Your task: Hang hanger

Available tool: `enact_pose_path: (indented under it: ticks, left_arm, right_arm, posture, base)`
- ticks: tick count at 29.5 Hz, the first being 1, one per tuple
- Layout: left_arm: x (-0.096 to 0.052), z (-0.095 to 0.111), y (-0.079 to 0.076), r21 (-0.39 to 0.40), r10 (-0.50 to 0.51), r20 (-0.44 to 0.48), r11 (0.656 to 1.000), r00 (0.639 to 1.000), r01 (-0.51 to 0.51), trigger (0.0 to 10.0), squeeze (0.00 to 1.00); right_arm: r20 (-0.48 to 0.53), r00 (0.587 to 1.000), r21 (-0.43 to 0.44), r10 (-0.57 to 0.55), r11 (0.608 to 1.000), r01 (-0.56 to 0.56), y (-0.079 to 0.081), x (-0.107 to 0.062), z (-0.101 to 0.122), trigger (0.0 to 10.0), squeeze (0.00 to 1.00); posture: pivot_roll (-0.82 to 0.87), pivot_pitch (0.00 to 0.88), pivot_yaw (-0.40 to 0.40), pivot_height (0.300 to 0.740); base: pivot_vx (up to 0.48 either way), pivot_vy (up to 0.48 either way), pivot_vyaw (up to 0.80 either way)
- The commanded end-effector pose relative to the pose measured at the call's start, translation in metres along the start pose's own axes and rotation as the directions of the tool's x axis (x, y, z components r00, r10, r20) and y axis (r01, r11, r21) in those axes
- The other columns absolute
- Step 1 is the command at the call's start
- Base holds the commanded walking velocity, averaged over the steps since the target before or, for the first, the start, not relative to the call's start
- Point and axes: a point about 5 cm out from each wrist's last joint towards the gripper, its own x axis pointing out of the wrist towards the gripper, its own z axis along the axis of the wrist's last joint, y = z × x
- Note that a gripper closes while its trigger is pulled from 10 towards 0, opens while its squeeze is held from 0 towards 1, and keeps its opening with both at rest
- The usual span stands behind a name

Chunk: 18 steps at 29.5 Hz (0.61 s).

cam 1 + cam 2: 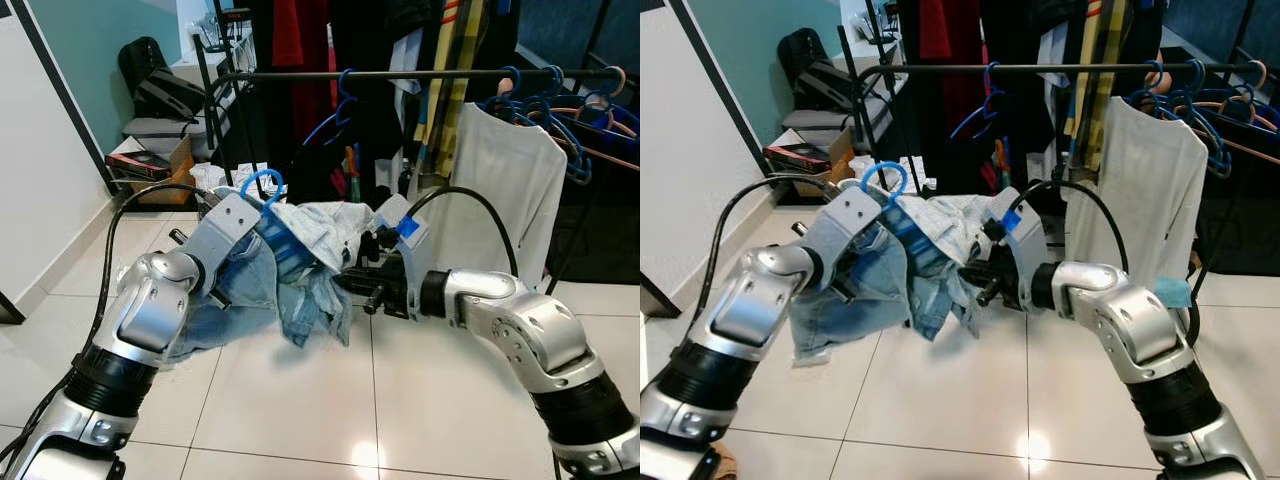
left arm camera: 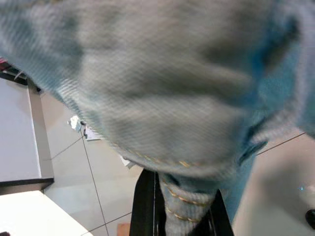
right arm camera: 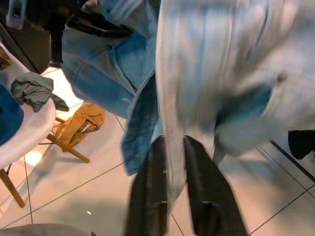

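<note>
Both grippers hold the denim jacket in mid-air before the rail (image 1: 420, 74). The left gripper (image 2: 179, 211) pinches a seam; the right gripper (image 3: 172, 196) clamps a fold. The blue hanger (image 1: 262, 185) pokes up from the denim beside the left wrist.

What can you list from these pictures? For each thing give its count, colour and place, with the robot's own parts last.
Light blue denim garment: one, held up between both grippers, over the tiled floor.
Blue plastic hanger hook: one, sticking up from the denim by the left gripper.
Black metal clothes rail: one, behind the denim.
White shirt: one, hanging on the rail at the right.
Blue empty hangers: several, on the rail's right end.
Dark hanging clothes: several, mid rail.
Cardboard box: one, brown, floor at left.
Left gripper: shut on denim.
Right gripper: shut on denim.
</note>
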Motion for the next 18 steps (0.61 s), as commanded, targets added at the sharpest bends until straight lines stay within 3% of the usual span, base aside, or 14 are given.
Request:
enact_pose_path:
  ticks: [1, 3, 6, 9, 10, 11, 12, 13, 15, 16, 17, 18]
  left_arm:
    - [-0.005, 0.007, 0.008, -0.014, 0.018, 0.031, 1.000, 0.999, -0.018, 10.0, 0.00]
    - [-0.004, 0.009, 0.003, -0.023, -0.009, 0.049, 1.000, 0.999, 0.010, 10.0, 0.00]
    - [-0.005, 0.016, -0.004, 0.007, -0.074, 0.122, 0.997, 0.990, 0.074, 10.0, 0.00]
    - [-0.006, 0.018, -0.005, 0.036, -0.099, 0.151, 0.995, 0.983, 0.095, 10.0, 0.00]
    - [-0.008, 0.021, -0.006, 0.086, -0.141, 0.190, 0.988, 0.972, 0.126, 10.0, 0.00]
    - [-0.008, 0.021, -0.006, 0.086, -0.141, 0.190, 0.988, 0.972, 0.126, 10.0, 0.00]
    - [-0.010, 0.022, -0.007, 0.128, -0.176, 0.215, 0.980, 0.961, 0.151, 10.0, 0.00]
    - [-0.010, 0.022, -0.007, 0.128, -0.176, 0.215, 0.980, 0.961, 0.151, 10.0, 0.00]
    - [-0.019, 0.024, -0.010, 0.230, -0.287, 0.271, 0.946, 0.919, 0.228, 10.0, 0.00]
    - [-0.019, 0.024, -0.010, 0.230, -0.287, 0.271, 0.946, 0.919, 0.228, 10.0, 0.00]
    - [-0.023, 0.023, -0.012, 0.281, -0.345, 0.278, 0.922, 0.896, 0.267, 10.0, 0.00]
    - [-0.023, 0.023, -0.012, 0.281, -0.345, 0.278, 0.922, 0.896, 0.267, 10.0, 0.00]
  right_arm:
    - [0.018, 0.998, -0.030, 0.058, 0.998, -0.058, 0.010, 0.003, 0.003, 10.0, 1.00]
    - [0.032, 0.996, -0.044, 0.089, 0.995, -0.087, 0.014, 0.001, 0.005, 10.0, 1.00]
    - [0.025, 0.985, -0.135, 0.169, 0.977, -0.165, 0.016, -0.020, 0.006, 10.0, 1.00]
    - [0.059, 0.979, -0.155, 0.198, 0.970, -0.187, 0.013, -0.033, 0.012, 10.0, 1.00]
    - [0.136, 0.967, -0.168, 0.216, 0.967, -0.192, 0.007, -0.051, 0.026, 10.0, 1.00]
    - [0.136, 0.967, -0.168, 0.216, 0.967, -0.192, 0.007, -0.051, 0.026, 10.0, 1.00]
    - [0.217, 0.950, -0.178, 0.227, 0.966, -0.190, 0.001, -0.068, 0.040, 10.0, 1.00]
    - [0.217, 0.950, -0.178, 0.227, 0.966, -0.190, 0.001, -0.068, 0.040, 10.0, 1.00]
    - [0.358, 0.901, -0.224, 0.245, 0.959, -0.172, -0.012, -0.109, 0.068, 10.0, 1.00]
    - [0.358, 0.901, -0.224, 0.245, 0.959, -0.172, -0.012, -0.109, 0.068, 10.0, 1.00]
    - [0.394, 0.884, -0.252, 0.253, 0.954, -0.161, -0.016, -0.126, 0.078, 10.0, 1.00]
    - [0.394, 0.884, -0.252, 0.253, 0.954, -0.161, -0.016, -0.126, 0.078, 10.0, 1.00]
  posture:
    - [-0.05, 0.000, 0.059, 0.740]
    - [-0.05, 0.000, 0.059, 0.740]
    - [-0.06, 0.000, 0.058, 0.740]
    - [-0.06, 0.000, 0.058, 0.740]
    - [-0.06, 0.000, 0.056, 0.740]
    - [-0.06, 0.000, 0.056, 0.740]
    - [-0.06, 0.000, 0.056, 0.740]
    - [-0.06, 0.000, 0.056, 0.740]
    - [-0.06, 0.000, 0.056, 0.740]
    - [-0.06, 0.000, 0.056, 0.740]
    - [-0.06, 0.000, 0.056, 0.740]
    - [-0.06, 0.000, 0.056, 0.740]
  base:
    - [0.000, 0.000, 0.00]
    - [0.000, 0.000, 0.00]
    - [0.000, 0.000, 0.00]
    - [0.000, 0.000, 0.00]
    - [0.000, 0.000, 0.00]
    - [0.000, 0.000, 0.00]
    - [0.000, 0.000, 0.00]
    - [0.000, 0.000, 0.00]
    - [0.000, 0.000, 0.00]
    - [0.000, 0.000, 0.00]
    - [0.000, 0.000, 0.00]
    - [0.000, 0.000, 0.00]
